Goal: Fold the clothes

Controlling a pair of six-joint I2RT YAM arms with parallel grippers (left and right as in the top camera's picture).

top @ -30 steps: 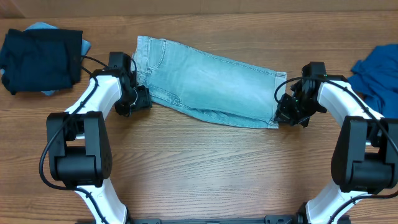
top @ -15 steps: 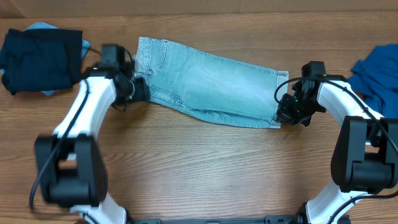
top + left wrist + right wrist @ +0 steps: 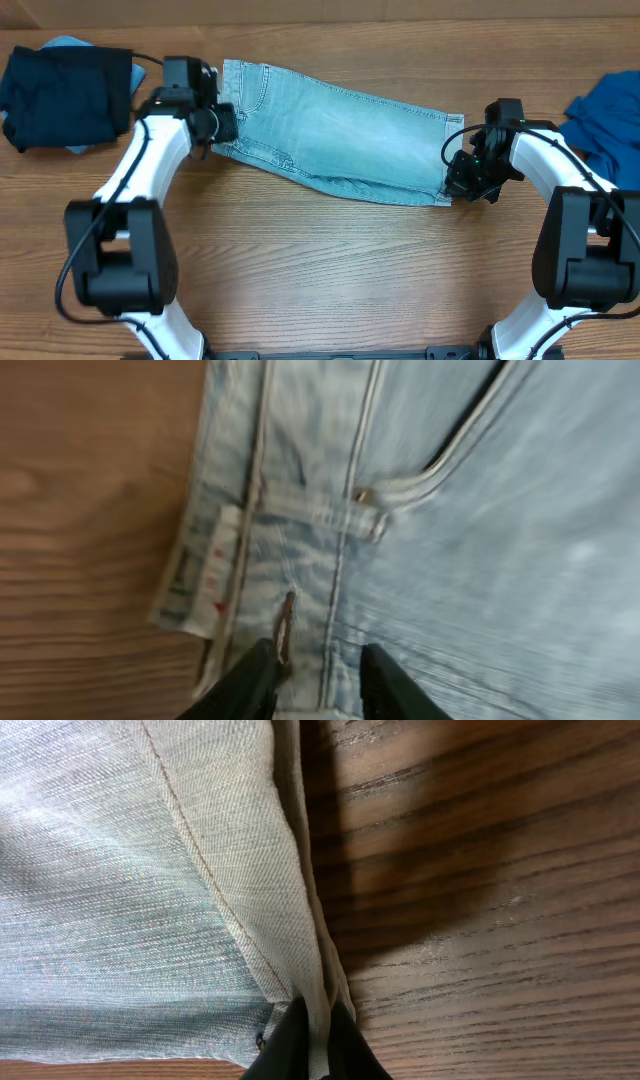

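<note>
Two ends seem to suit these soft, weighty denim shorts [image 3: 335, 140]: the hem [image 3: 300, 920], pinched shut in the right jaws, and the stiffer waistband [image 3: 235, 480] the left jaws hover above, not gripping.

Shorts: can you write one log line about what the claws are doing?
shorts: lying on table | left claw: above waistband, not gripping | right claw: shut on hem corner

Shorts [image 3: 330, 135] lie on table [image 3: 330, 270] between left garment [image 3: 65, 95] and right garment [image 3: 610, 115].
</note>
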